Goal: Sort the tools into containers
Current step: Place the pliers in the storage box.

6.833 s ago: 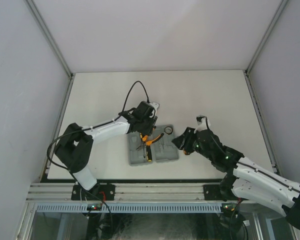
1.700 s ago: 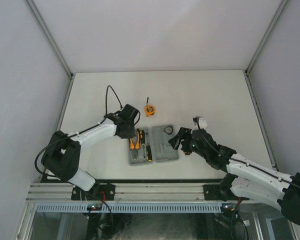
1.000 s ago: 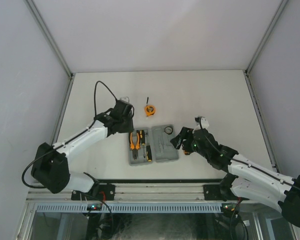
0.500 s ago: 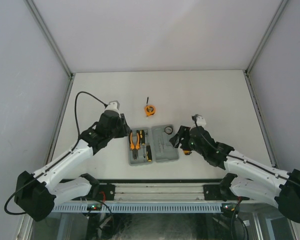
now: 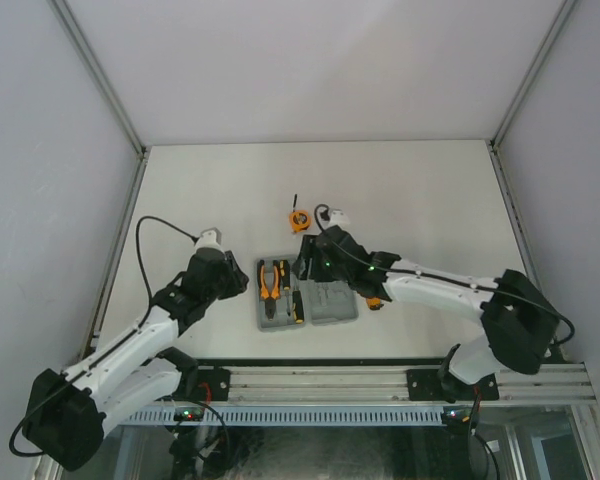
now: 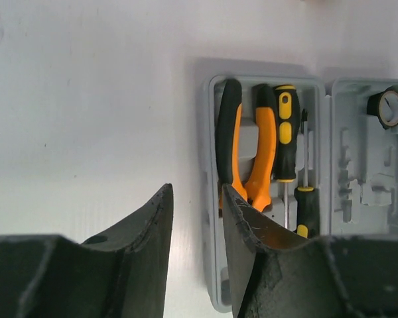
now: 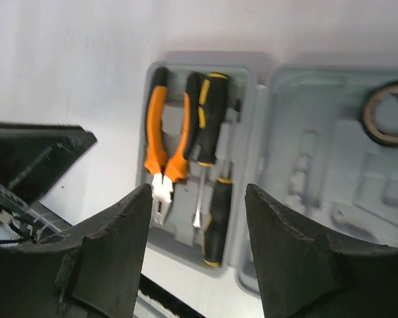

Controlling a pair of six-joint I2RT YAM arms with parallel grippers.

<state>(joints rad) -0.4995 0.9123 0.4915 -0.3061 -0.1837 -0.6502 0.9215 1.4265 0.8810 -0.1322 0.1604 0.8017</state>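
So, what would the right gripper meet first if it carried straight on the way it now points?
Probably the screwdrivers in the grey case, beside the pliers; the right gripper hangs above them, depth unclear.

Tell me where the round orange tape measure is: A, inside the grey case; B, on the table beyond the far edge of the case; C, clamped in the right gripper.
B: the tape measure lies on the bare table just past the open case, which holds the pliers in its left half.
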